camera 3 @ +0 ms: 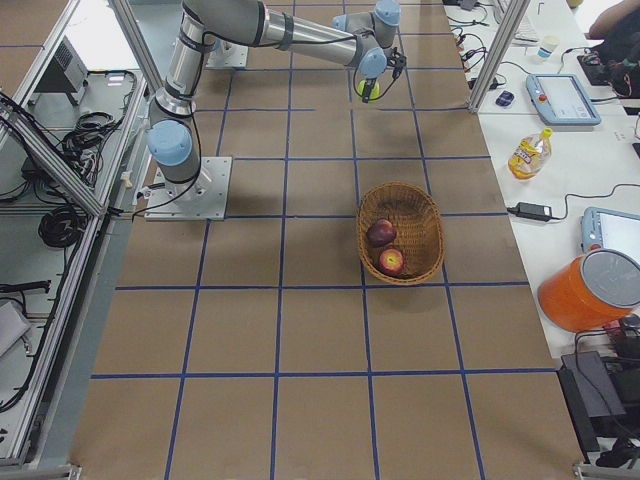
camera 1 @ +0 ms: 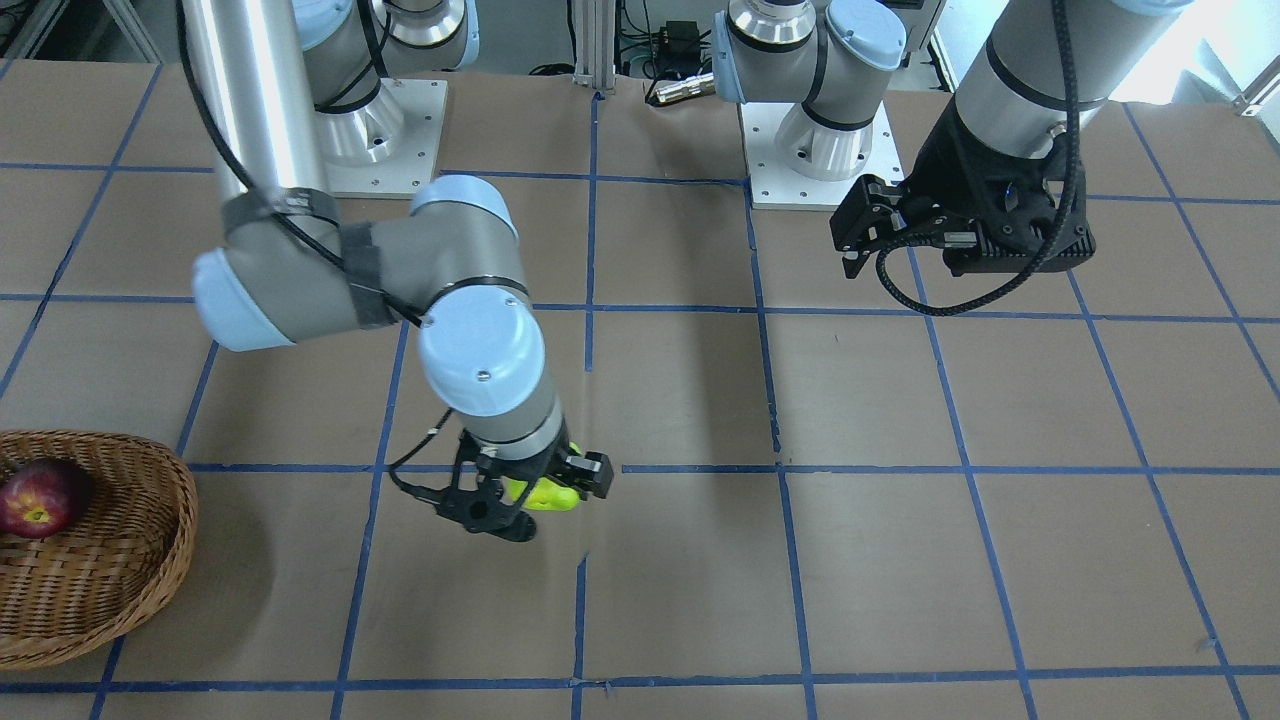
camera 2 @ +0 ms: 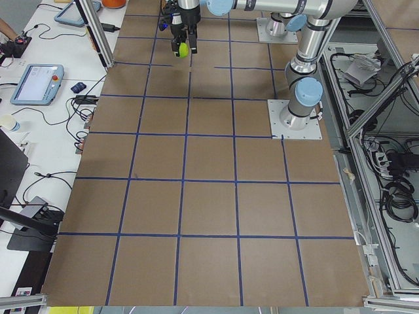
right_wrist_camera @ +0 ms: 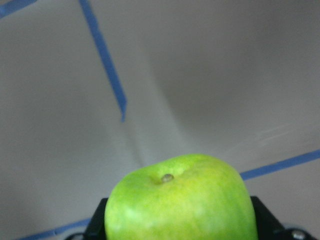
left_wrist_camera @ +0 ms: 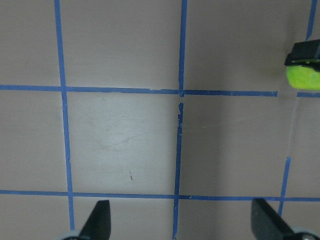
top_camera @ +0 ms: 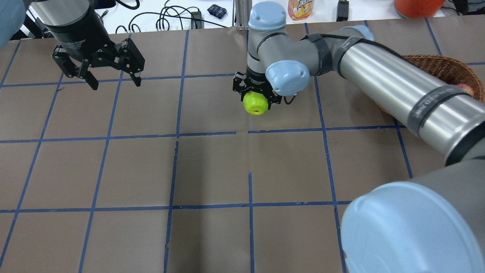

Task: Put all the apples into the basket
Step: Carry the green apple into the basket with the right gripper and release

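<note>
Currently held: green apple, clamped between the fingers of the right gripper; most of the fruit sits above the fingertips.
Apple position: apparently lifted clear of the tabletop, about midway along the table's length and toward the operators' long edge.
Basket: stands near the operators' long edge, toward the robot's right end of the tabletop, well apart from the held apple.
Basket contents: red apple and maroon apple, side by side and close together.
Left gripper: spread wide, empty, hovering toward the robot's left end of the table.
Task status: judged two of three apples placed; the carry to the basket is the step in hand.
Risk 1, slip: the fingers appear to hold the middle of a smooth round fruit; a fast swing or a sudden stop could shake it loose, and it would roll across the flat tabletop.
Risk 2, rim strike: a low approach could catch the braided rim and push or tip the light basket.
Risk 3, rebound: release from height onto the two seated apples could bruise them or bounce the green apple over the shallow wall.
Risk 4, crowding: descent over an occupied spot could press fruit against fruit.
</note>
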